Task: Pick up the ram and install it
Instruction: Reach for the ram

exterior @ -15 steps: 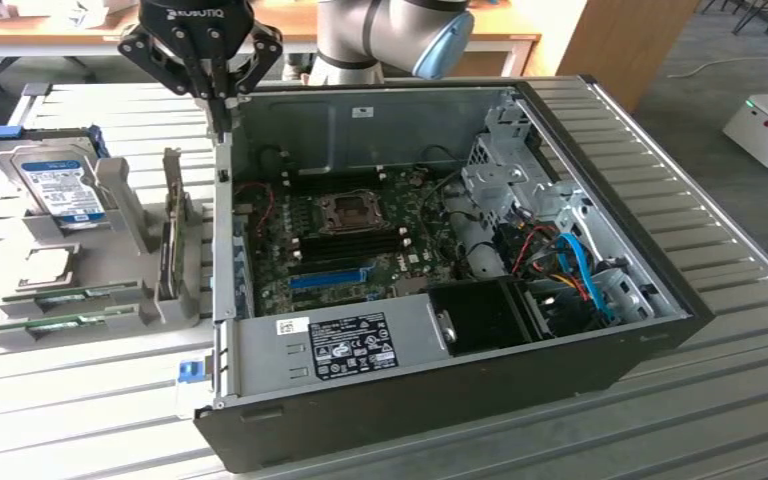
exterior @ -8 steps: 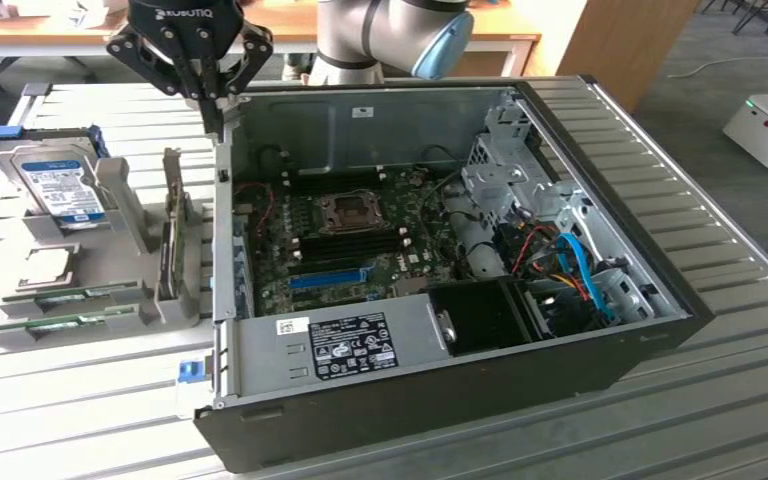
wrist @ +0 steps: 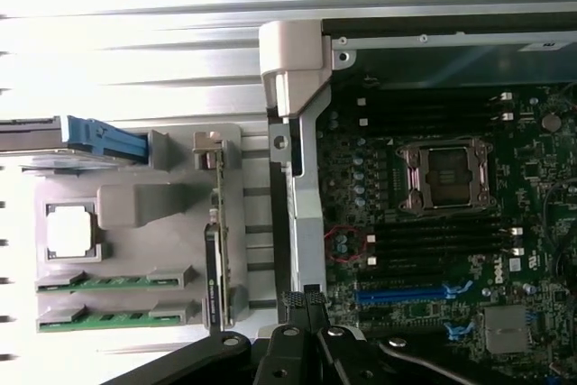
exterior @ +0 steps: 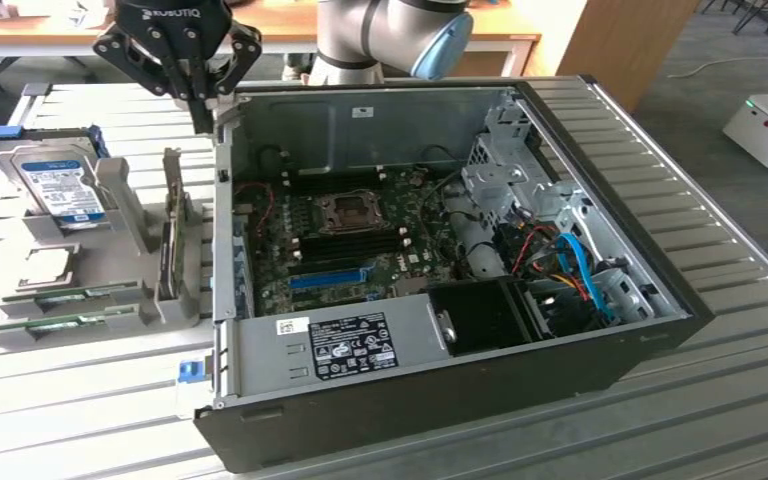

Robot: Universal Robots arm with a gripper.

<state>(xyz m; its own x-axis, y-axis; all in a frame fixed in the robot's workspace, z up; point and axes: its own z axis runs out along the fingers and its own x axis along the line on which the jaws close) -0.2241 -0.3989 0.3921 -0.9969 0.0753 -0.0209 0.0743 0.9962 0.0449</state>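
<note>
At the exterior view's left, on the ribbed metal table (exterior: pixel 731 400), a grey holder (exterior: pixel 124 190) carried the spare parts. A hard drive (exterior: pixel 61 185) with a blue label stood at its back and a bare processor chip (exterior: pixel 40 265) lay below it. Two green ram sticks (exterior: pixel 75 296) stood on edge in the front cradles, one just beside the other and untouched. In the wrist view the same sticks (wrist: pixel 113 281) showed side by side in the holder (wrist: pixel 135 205). An expansion card (exterior: pixel 171 240) stood on edge at the holder's inner side.

Further right, the pincer (exterior: pixel 203 120) hung above the gap between the holder and the open computer case (exterior: pixel 424 400). It was level with the case's rear corner and well apart from the sticks. Its fingers were pressed together and gripped nothing, and the wrist view showed the tips (wrist: pixel 306 297) meeting over the case wall. The wrist pointed straight down, with the arm's grey elbow joint (exterior: pixel 384 35) rising behind it.

Inside the case, the black memory slots (wrist: pixel 442 241) beside the processor socket (wrist: pixel 448 173) were empty. By this reading the pick-up had not begun. A grasp would have called for the fingers to spread, to stand over one stick, and to line up across its flat sides.
</note>
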